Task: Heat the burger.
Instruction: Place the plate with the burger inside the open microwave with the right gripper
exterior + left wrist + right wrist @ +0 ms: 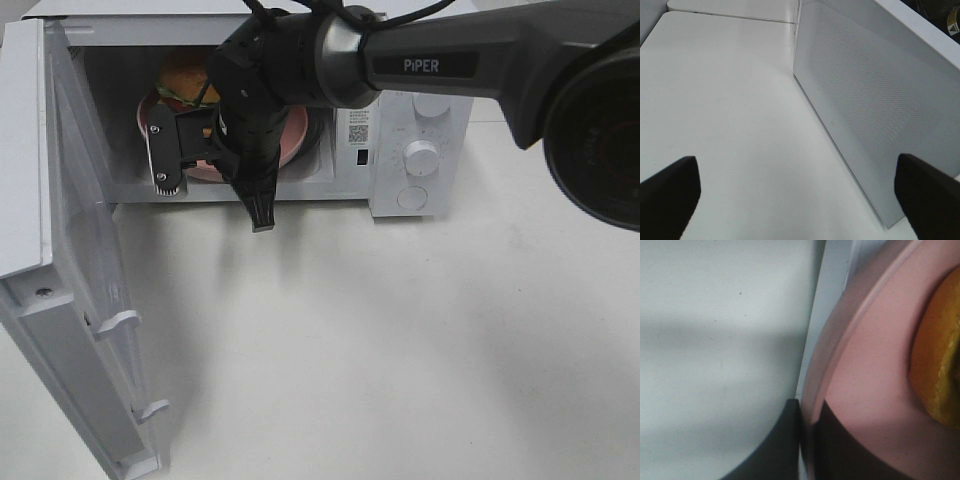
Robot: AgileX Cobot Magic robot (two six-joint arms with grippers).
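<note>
Loading step, prob.: pinching plate rim w/ R gripper, inside microwave. Carrying burger on plate, just beyond fingertips. Holding nothing w/ L gripper, spread wide, close by door's outer face. Next: needs letting go of plate, backing out w/o dragging it, then pushing door shut. Reads "PiPER" on arm; QR sticker on microwave front, text too small.

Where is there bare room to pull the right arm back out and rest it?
The widest bare patch is the table in front of the microwave, right of the open door. Inside the cavity it is crowded: the pink plate with the burger takes most of the floor, and the right pincer grips its rim.
</note>
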